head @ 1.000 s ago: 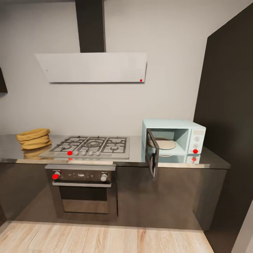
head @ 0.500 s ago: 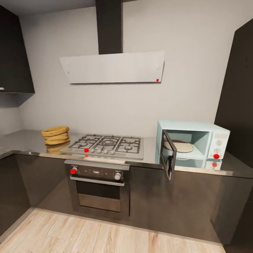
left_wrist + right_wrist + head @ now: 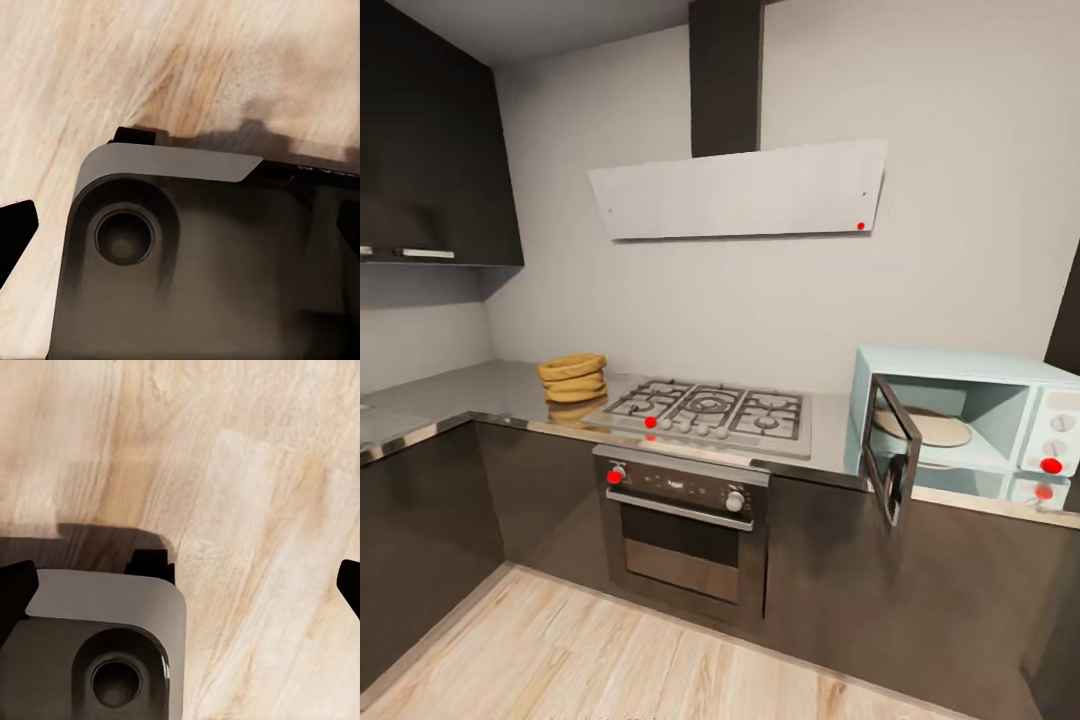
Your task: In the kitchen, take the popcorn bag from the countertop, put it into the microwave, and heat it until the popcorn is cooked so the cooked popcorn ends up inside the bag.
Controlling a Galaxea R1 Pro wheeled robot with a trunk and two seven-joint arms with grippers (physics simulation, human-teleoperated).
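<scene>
The tan-orange popcorn bag [image 3: 572, 377] stands on the steel countertop [image 3: 490, 395], left of the hob. At the far right sits the mint-blue microwave [image 3: 1000, 375], its dark glass door [image 3: 890, 462] swung open toward me, with a pale round turntable [image 3: 922, 428] inside. No popcorn can be made out. In the wrist views both arms hang low over the wood floor. My left gripper [image 3: 180, 232] and my right gripper [image 3: 180, 585] each show dark fingertips at the picture's edges, wide apart, with nothing between them.
A gas hob [image 3: 710, 408] sits over a built-in oven [image 3: 685, 520], under a white hood [image 3: 745, 190]. Dark cabinets [image 3: 440, 140] hang at the left, where the worktop turns a corner. The robot's grey base [image 3: 187, 262] lies under the left gripper.
The whole picture has slid to the right, so the camera has turned or moved left. The bag, hob and microwave stay where they were on the worktop.
</scene>
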